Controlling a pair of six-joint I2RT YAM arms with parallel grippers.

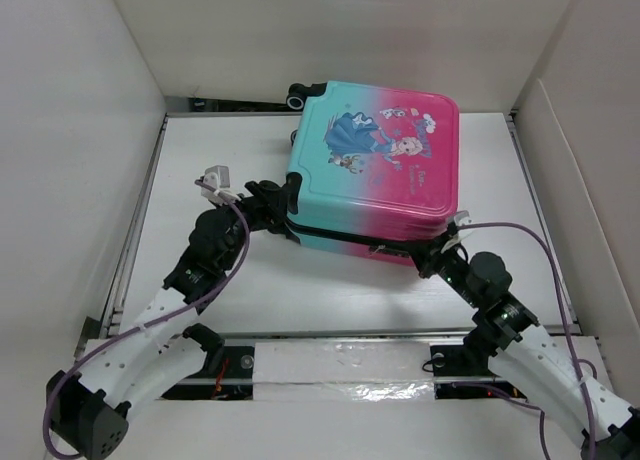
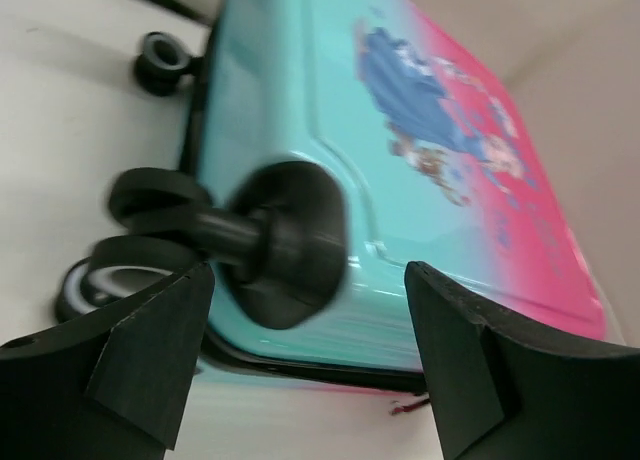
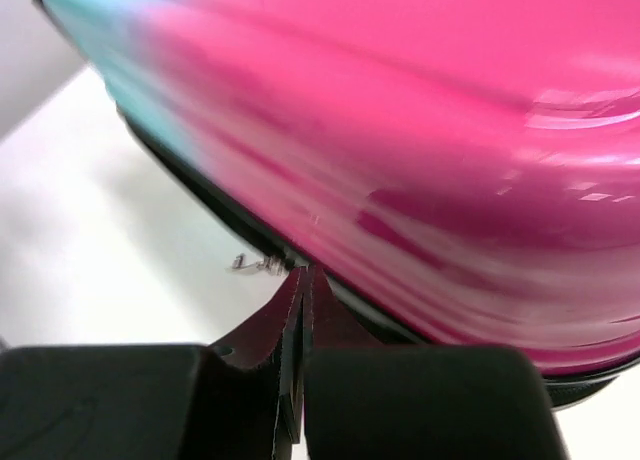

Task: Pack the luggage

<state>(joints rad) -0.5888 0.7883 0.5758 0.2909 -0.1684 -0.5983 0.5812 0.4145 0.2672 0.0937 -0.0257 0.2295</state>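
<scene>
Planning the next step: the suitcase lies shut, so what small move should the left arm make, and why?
Probably back the left gripper away from the black caster. Its jaws stand open with that caster between them, while the right gripper is shut at the zipper seam of the luggage; backing off would likely get the left hand clear of the case.

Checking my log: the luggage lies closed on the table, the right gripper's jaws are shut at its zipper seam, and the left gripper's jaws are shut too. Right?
Not quite: the left gripper has its jaws open, framing a black caster, as the left wrist view shows. The luggage does lie closed on the table, with the right gripper shut at its zipper seam.
</scene>
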